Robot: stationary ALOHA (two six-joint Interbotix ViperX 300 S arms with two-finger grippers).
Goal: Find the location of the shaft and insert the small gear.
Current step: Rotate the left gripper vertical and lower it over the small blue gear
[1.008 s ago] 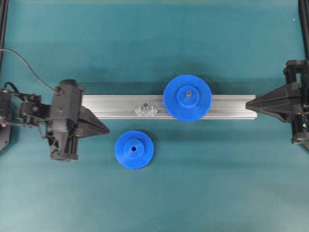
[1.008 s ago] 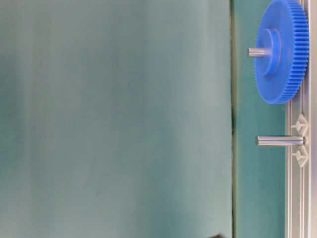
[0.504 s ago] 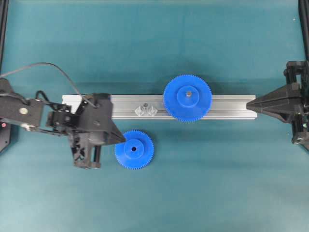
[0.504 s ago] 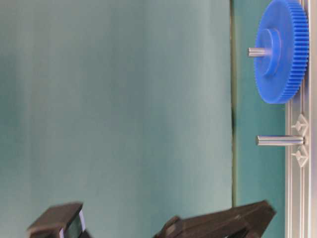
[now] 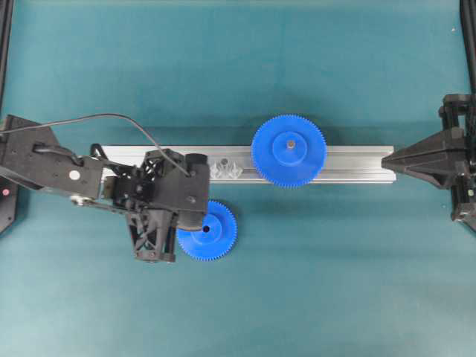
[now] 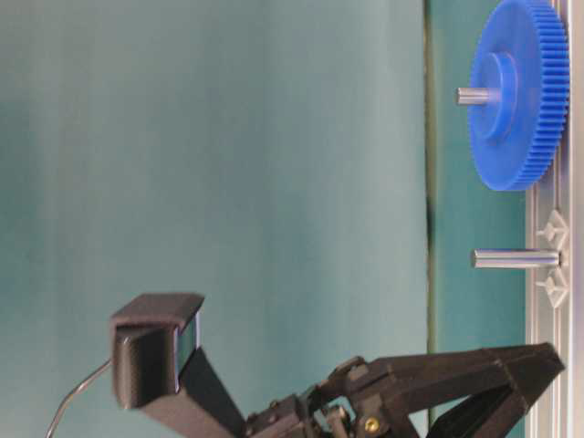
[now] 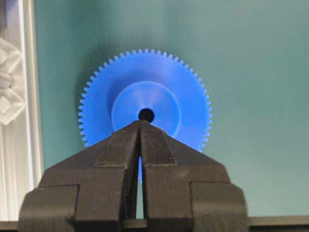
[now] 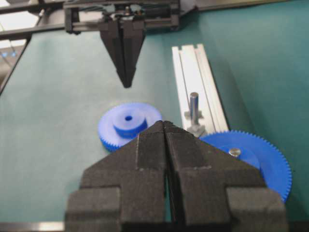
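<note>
Approach is the step in hand: the left hand (image 7: 140, 126) hangs over the small gear (image 5: 209, 230), fingers pressed together and holding nothing. The gear lies flat on the bench (image 5: 312, 282), at 7 o'clock from the shaft (image 5: 222, 161) on the aluminium rail (image 5: 357, 165). The right hand (image 8: 165, 126) is closed and empty too. Next, I think, the left fingers must spread to take the hub. No writing can be read.

Teal mat (image 5: 312, 67) covers whole work surface, evenly lit, matte. Black frame bars (image 5: 468, 37) stand at mat's left and right edges. Beyond mat's far corner, bright patch (image 8: 14, 19).
</note>
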